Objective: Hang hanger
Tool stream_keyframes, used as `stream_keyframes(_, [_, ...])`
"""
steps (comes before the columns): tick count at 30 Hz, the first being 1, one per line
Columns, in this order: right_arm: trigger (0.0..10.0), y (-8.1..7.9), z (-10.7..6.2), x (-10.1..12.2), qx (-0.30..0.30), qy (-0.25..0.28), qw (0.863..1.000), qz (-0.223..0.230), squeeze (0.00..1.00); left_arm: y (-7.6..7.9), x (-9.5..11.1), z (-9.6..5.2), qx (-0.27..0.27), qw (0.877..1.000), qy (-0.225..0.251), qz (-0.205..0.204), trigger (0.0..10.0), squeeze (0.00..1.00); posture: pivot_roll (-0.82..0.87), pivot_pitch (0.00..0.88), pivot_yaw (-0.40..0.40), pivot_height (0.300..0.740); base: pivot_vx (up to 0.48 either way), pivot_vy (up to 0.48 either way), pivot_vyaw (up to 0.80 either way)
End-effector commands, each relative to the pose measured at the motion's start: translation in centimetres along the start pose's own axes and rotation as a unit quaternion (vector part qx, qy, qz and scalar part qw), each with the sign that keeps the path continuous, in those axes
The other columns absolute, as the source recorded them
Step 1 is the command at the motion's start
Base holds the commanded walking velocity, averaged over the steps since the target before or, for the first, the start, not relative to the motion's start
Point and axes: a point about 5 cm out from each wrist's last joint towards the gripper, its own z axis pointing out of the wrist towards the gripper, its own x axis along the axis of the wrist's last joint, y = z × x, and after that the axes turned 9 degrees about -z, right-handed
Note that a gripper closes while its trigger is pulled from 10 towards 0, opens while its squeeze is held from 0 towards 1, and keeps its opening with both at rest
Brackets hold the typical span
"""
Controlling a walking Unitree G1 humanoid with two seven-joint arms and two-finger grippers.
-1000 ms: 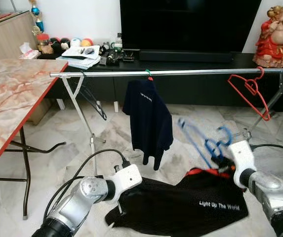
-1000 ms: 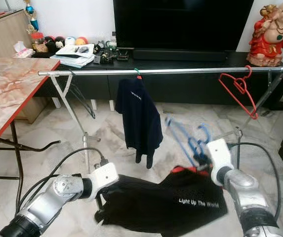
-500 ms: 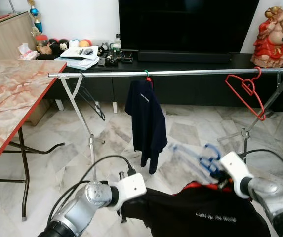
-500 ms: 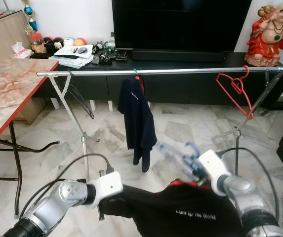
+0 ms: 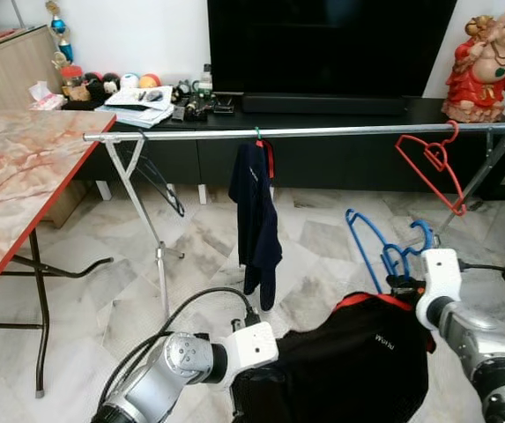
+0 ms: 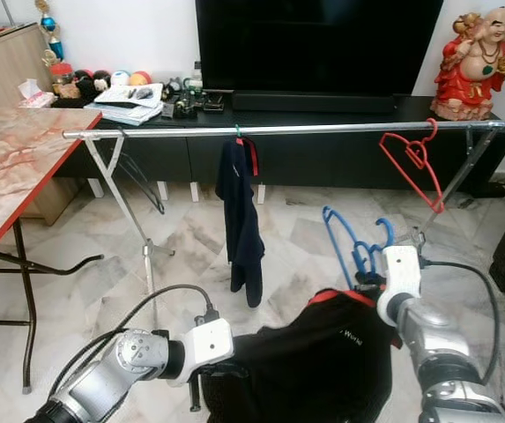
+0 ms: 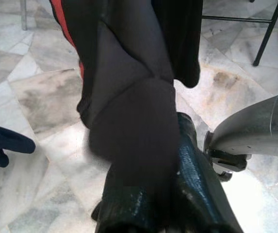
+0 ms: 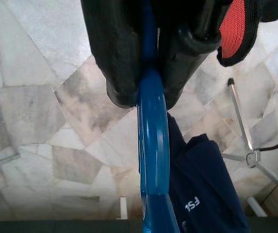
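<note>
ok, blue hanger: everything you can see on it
The blue hanger looks like glossy plastic, with a curved hook and thin arms. It stands roughly upright below the rail, not yet hung. The right gripper is shut on it, and the black shirt hangs from it, its lower end pinched by the left gripper.

The left gripper (image 7: pixel 146 194) has its 2 black fingers (image 7: pixel 197 184) pinched on a fold of the black shirt (image 7: pixel 124 63), which hangs over the marble floor (image 7: pixel 37 97). A silver arm (image 7: pixel 255 128) shows beside them.

A steel rail (image 5: pixel 323 132) carries a navy shirt (image 5: pixel 256 216) (plus a red hanger (image 5: pixel 433 163)).
</note>
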Motion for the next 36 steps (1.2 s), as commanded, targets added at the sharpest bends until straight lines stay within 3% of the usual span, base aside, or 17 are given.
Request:
stream_keyframes(1, [10.0, -0.3, 0.1, 0.1, 0.017, 0.001, 1.0, -0.018, 0.0, 0.0, 0.1, -0.3, -0.002, 1.0, 0.003, 0.0, 10.0, 1.0, -0.05, 0.0, -0.023, 0.74, 0.0, 0.0, 0.0])
stream_keyframes(5, [10.0, -1.4, 0.1, -0.1, 0.084, -0.02, 0.991, -0.102, 0.0, -0.4, -0.3, -0.6, 0.004, 1.0, -0.006, 0.004, 10.0, 1.0, -0.05, 0.0, -0.025, 0.74, 0.0, 0.0, 0.0])
stream_keyframes(8, [10.0, -1.4, 0.1, -0.2, 0.09, -0.025, 0.99, -0.11, 0.0, -0.6, -0.3, -0.7, 0.006, 1.0, -0.009, 0.003, 10.0, 1.0, -0.05, 0.0, -0.026, 0.74, 0.0, 0.0, 0.0])
stream_keyframes(12, [10.0, -1.6, -0.1, -0.9, 0.125, -0.059, 0.971, -0.196, 0.0, -1.0, -0.5, -1.1, 0.015, 1.0, -0.013, 0.005, 10.0, 1.0, -0.05, 0.0, -0.027, 0.74, 0.0, 0.0, 0.0])
stream_keyframes(13, [10.0, -2.1, -0.4, -1.4, 0.179, -0.074, 0.948, -0.25, 0.0, -1.3, -0.4, -1.4, 0.023, 1.0, -0.011, 0.009, 10.0, 1.0, -0.05, 0.0, -0.031, 0.74, 0.0, 0.0, 0.0])
stream_keyframes(15, [10.0, -2.5, -0.8, -1.8, 0.228, -0.087, 0.925, -0.292, 0.0, -1.5, -0.4, -1.5, 0.03, 0.999, -0.011, 0.014, 10.0, 1.0, -0.06, 0.0, -0.035, 0.74, 0.0, 0.0, 0.0])
stream_keyframes(17, [10.0, -2.4, -1.6, -2.4, 0.286, -0.113, 0.883, -0.354, 0.0, -1.8, -0.3, -1.7, 0.038, 0.999, -0.011, 0.011, 10.0, 1.0, -0.06, 0.0, -0.039, 0.74, 0.0, 0.0, 0.0])
stream_keyframes(18, [10.0, -2.2, -2.0, -2.6, 0.303, -0.126, 0.865, -0.38, 0.0, -1.9, -0.3, -1.7, 0.04, 0.999, -0.01, 0.008, 10.0, 0.89, -0.06, 0.0, -0.041, 0.74, 0.0, 0.0, 0.0])
stream_keyframes(19, [10.0, -2.0, -2.3, -2.8, 0.319, -0.141, 0.845, -0.406, 0.0, -1.9, -0.1, -1.7, 0.04, 0.999, -0.006, 0.007, 10.0, 0.0, -0.06, 0.0, -0.042, 0.74, 0.0, 0.0, 0.0])
stream_keyframes(21, [10.0, -1.7, -2.6, -2.9, 0.337, -0.159, 0.82, -0.433, 0.0, -1.8, 0.2, -1.6, 0.036, 0.999, 0.003, 0.007, 10.0, 0.0, -0.06, 0.0, -0.044, 0.74, 0.0, 0.0, 0.0])
stream_keyframes(22, [10.0, -1.7, -2.9, -3.0, 0.356, -0.17, 0.8, -0.452, 0.0, -1.6, 0.4, -1.5, 0.03, 0.999, 0.009, 0.006, 10.0, 0.0, -0.06, 0.0, -0.047, 0.74, 0.0, 0.0, 0.0])
stream_keyframes(23, [10.0, -1.7, -2.9, -3.0, 0.356, -0.17, 0.8, -0.452, 0.0, -1.6, 0.4, -1.5, 0.03, 0.999, 0.009, 0.006, 10.0, 0.0, -0.06, 0.0, -0.047, 0.74, 0.0, 0.0, 0.0])
stream_keyframes(24, [10.0, -2.0, -3.1, -3.1, 0.387, -0.178, 0.77, -0.475, 0.0, -1.3, 0.5, -1.3, 0.019, 1.0, 0.012, 0.005, 10.0, 0.0, -0.06, 0.0, -0.051, 0.74, 0.0, 0.0, 0.0])
stream_keyframes(26, [10.0, -2.7, -3.3, -2.8, 0.419, -0.172, 0.751, -0.481, 0.0, -1.0, 0.5, -1.1, 0.008, 1.0, 0.013, 0.001, 10.0, 0.0, -0.06, 0.0, -0.055, 0.74, 0.0, 0.0, 0.0])
stream_keyframes(29, [10.0, -3.5, -3.2, -2.4, 0.441, -0.165, 0.735, -0.488, 0.0, -0.9, 0.5, -1.0, 0.002, 1.0, 0.014, -0.002, 10.0, 0.0, -0.06, 0.0, -0.061, 0.74, 0.0, 0.0, 0.0])
stream_keyframes(30, [10.0, -3.8, -3.1, -2.4, 0.448, -0.172, 0.715, -0.509, 0.0, -0.7, 0.6, -0.9, -0.007, 1.0, 0.017, -0.007, 10.0, 0.0, -0.05, 0.0, -0.063, 0.74, 0.0, 0.0, 0.0])
stream_keyframes(36, [10.0, -5.4, -2.4, -1.7, 0.463, -0.156, 0.704, -0.516, 0.0, 0.0, 0.9, -0.2, -0.036, 0.999, 0.016, -0.007, 10.0, 0.0, -0.05, 0.0, -0.067, 0.74, 0.0, 0.0, 0.0])
